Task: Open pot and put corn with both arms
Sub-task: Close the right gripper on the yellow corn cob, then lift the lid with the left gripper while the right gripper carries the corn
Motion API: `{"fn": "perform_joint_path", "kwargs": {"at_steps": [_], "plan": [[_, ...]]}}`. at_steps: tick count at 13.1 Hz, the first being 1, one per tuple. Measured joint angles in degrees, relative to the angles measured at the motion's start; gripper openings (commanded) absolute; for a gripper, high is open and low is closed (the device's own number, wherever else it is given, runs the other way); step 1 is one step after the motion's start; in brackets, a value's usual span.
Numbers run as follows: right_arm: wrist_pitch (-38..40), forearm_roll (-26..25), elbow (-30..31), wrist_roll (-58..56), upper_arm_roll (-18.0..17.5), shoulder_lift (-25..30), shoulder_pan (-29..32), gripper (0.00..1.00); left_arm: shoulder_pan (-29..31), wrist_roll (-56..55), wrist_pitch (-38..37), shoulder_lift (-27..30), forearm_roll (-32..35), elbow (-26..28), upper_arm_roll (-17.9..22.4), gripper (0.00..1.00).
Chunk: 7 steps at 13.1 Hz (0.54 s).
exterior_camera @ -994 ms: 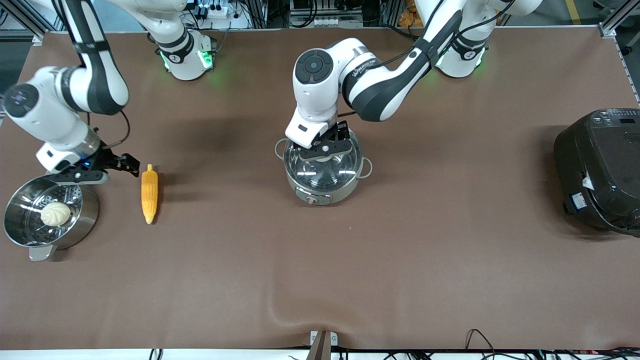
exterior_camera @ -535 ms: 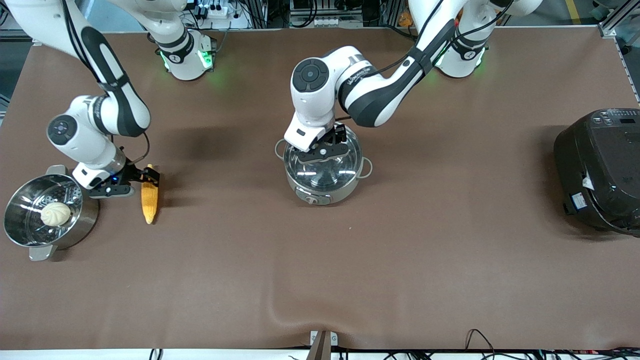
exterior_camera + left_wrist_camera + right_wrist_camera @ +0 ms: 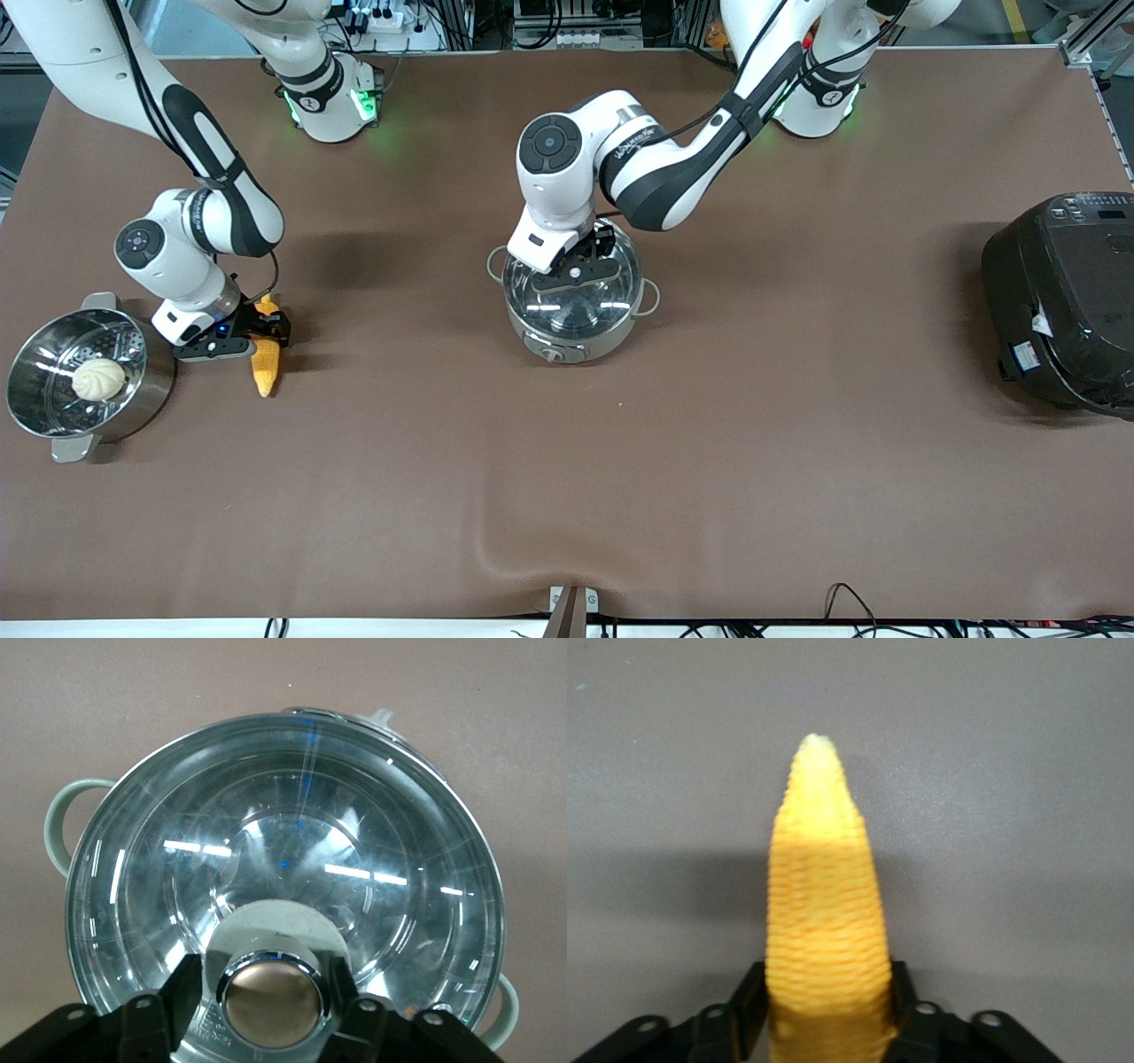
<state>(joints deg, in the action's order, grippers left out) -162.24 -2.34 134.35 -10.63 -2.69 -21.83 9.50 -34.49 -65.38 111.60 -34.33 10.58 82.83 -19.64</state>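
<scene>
The steel pot (image 3: 574, 310) stands mid-table with its glass lid (image 3: 292, 850) on. My left gripper (image 3: 578, 268) is over the lid and open. Its fingers (image 3: 184, 983) stand on either side of the lid's knob (image 3: 270, 997), with a small gap showing. The yellow-orange corn (image 3: 264, 374) lies on the table toward the right arm's end. My right gripper (image 3: 264, 338) is down at the corn's thick end. It is open, with a finger close against each side of the corn (image 3: 824, 895) in the right wrist view (image 3: 828, 1005).
A steel steamer pot (image 3: 158, 385) holding a white bun (image 3: 97, 378) stands beside the corn at the right arm's end. A large black cooker (image 3: 1063, 301) sits at the left arm's end. The brown table cover has a ridge near the front edge (image 3: 532, 540).
My right gripper moved down onto the corn's thick end. My left gripper stayed over the lid and shifted only slightly around the knob.
</scene>
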Motion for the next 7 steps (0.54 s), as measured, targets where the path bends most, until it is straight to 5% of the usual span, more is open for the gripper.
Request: {"fn": "perform_joint_path", "kwargs": {"at_steps": [4,7], "plan": [[5.5,0.0,-2.1,0.0,-0.4,2.3,-0.1,0.00,0.0,-0.1,0.7,0.0,0.0,0.0,0.0,0.00],[23.8,0.0,-8.8,1.4,-2.0,8.8,-3.3,0.00,0.7,-0.1,0.2,1.8,0.0,-0.4,0.0,0.00]]}}
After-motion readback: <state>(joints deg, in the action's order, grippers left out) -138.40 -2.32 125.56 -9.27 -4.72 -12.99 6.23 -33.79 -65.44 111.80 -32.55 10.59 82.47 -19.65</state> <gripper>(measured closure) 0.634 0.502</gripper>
